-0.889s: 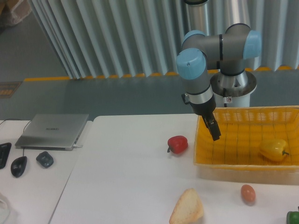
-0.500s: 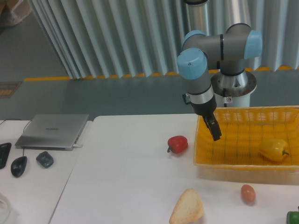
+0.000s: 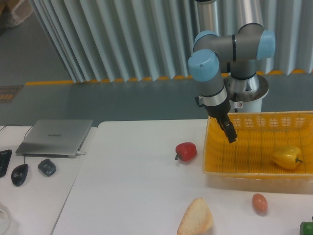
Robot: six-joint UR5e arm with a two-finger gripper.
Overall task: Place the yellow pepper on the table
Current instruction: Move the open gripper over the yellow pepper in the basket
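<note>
The yellow pepper (image 3: 287, 157) lies inside the yellow-orange mesh basket (image 3: 244, 172), toward its right side. My gripper (image 3: 231, 136) hangs over the basket's left part, well to the left of the pepper and not touching it. Its fingers look dark and close together with nothing between them, but I cannot tell whether they are open or shut. The white table (image 3: 127, 191) stretches left of the basket.
A red pepper (image 3: 186, 151) sits on the table just left of the basket. A tan bread wedge (image 3: 196, 218) and an orange-brown egg-like item (image 3: 259, 202) lie near the front. A green object (image 3: 307, 228) shows at the right edge. Laptop (image 3: 56, 136) and mouse (image 3: 19, 174) stand on the left.
The gripper has shifted slightly right and up, further over the basket's interior. The yellow pepper has not moved.
</note>
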